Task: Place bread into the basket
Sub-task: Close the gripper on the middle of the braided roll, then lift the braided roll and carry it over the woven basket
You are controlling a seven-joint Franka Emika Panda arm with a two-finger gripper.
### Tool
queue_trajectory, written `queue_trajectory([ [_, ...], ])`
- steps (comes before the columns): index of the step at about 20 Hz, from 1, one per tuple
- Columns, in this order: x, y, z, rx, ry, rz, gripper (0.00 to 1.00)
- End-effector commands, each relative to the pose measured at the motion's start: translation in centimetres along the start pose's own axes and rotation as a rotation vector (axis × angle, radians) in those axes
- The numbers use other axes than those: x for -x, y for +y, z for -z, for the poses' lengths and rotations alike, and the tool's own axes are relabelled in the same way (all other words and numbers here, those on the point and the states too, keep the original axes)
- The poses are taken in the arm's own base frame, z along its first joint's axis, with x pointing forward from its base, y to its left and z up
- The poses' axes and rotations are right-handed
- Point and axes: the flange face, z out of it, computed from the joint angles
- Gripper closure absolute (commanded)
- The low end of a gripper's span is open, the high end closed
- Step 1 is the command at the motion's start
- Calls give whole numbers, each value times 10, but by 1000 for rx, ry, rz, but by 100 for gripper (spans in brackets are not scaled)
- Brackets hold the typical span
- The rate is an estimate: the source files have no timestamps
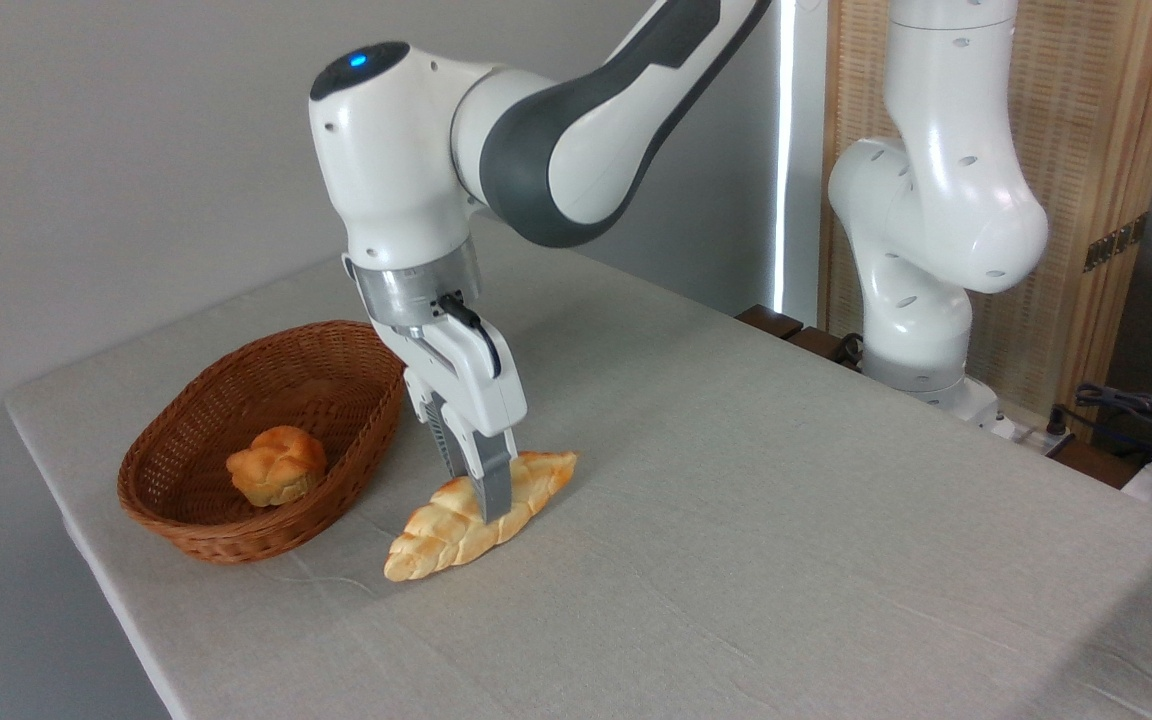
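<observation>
Bread [456, 525]: a long braided loaf with a golden glaze, lying flat on the table [736, 520], its near pointed end at lower left and its far end at upper right. Gripper [484, 497]: pointed downward over the middle of the loaf, with one grey finger [496, 490] in front against the loaf's near side and the second finger mostly hidden behind it. The fingers straddle the loaf's width; whether they press it or merely bracket it cannot be told. The loaf rests on the cloth, not lifted.

Arm: the white hand rises from the gripper with a slight lean to the left, topped by a wrist joint bearing a blue light; the grey-and-white forearm runs up and right out of view, and the base column stands at the far right edge of the table.

Basket [186, 480]: oval brown wicker, just left of the loaf and close beside the gripper, not touching the bread. Roll [276, 465]: small and knotted, lying inside the basket. A wooden screen [1116, 150] stands behind the arm's base.
</observation>
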Motion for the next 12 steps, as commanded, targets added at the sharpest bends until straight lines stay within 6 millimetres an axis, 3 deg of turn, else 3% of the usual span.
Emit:
queue_trajectory([
  [1, -5, 0, 49, 34, 96, 28, 68],
  [5, -12, 2, 93, 58, 151, 41, 68],
  [7, -26, 14, 110, 71, 202, 59, 68],
  [12, -65, 53, 115, 114, 265, 157, 67],
])
